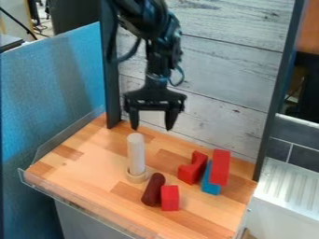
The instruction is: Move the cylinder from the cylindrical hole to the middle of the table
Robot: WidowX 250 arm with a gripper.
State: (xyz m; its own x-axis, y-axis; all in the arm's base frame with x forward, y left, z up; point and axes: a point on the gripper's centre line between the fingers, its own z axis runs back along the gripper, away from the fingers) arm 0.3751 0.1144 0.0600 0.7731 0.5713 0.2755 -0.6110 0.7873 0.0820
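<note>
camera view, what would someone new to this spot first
Probably the black end effector, hanging with its fingers apart at the back of the wooden table. Next would come the white cylinder, upright in its pale round holder left of the table's middle. The bright red blocks stand out too, towards the right and front.

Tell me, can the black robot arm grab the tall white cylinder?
Probably yes: its black two-finger pincer hangs open, higher up, and nothing covers the tall white cylinder standing in its round wooden holder. It may need to shift first.
</note>
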